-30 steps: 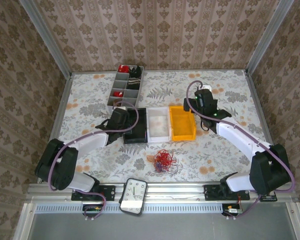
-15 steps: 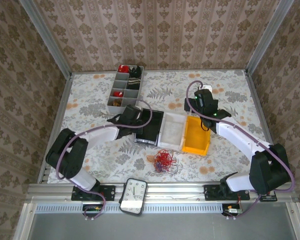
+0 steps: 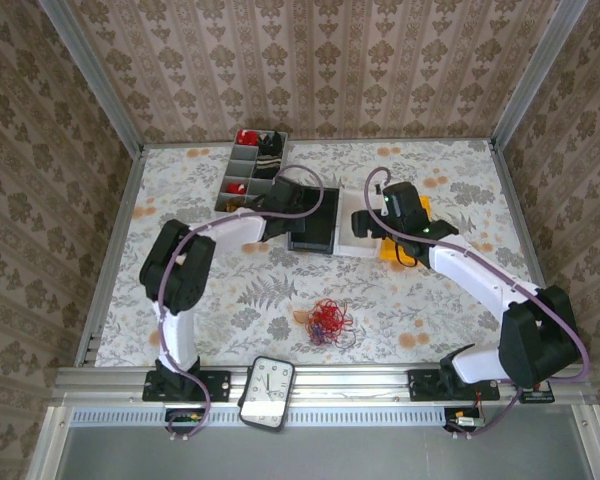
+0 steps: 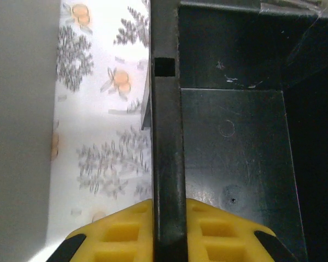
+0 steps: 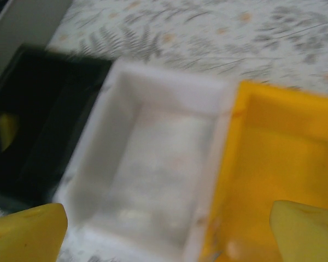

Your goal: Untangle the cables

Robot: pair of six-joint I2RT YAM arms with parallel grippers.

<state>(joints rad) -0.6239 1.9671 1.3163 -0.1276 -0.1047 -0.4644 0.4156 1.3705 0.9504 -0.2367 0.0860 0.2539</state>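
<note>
Right at the front rail sits a small clock (image 3: pixel 267 392), flat on its back. Just past it, on the flowered table (image 3: pixel 450 170), the cables (image 3: pixel 325 322) lie in one loose heap, mostly red with some orange and darker strands mixed in. They are roughly midway between the two arm bases and well apart from both claws.

Further in, three bins stand in a row: black (image 3: pixel 315 228), white (image 5: pixel 153 169) and yellow (image 5: pixel 268 158). The white one touches its neighbours on either side. From above, the right arm covers most of the yellow bin.

The left gripper (image 4: pixel 168 234) reaches out to the black bin. In its wrist view, the bin's left wall runs straight up between the two yellow fingertips (image 4: pixel 123 232), one inside and one outside, pinched on the rim. The black bin looks bare inside.

The right gripper (image 5: pixel 167 229) hangs over the white and yellow bins, its fingertips spread wide with one at each lower corner of its own view, holding nothing. That view is blurred, so I can't make out much inside the white bin.

At the back left is a grey divided tray (image 3: pixel 238 170), just beside the black bin's far corner, with red bits in a couple of its compartments.
</note>
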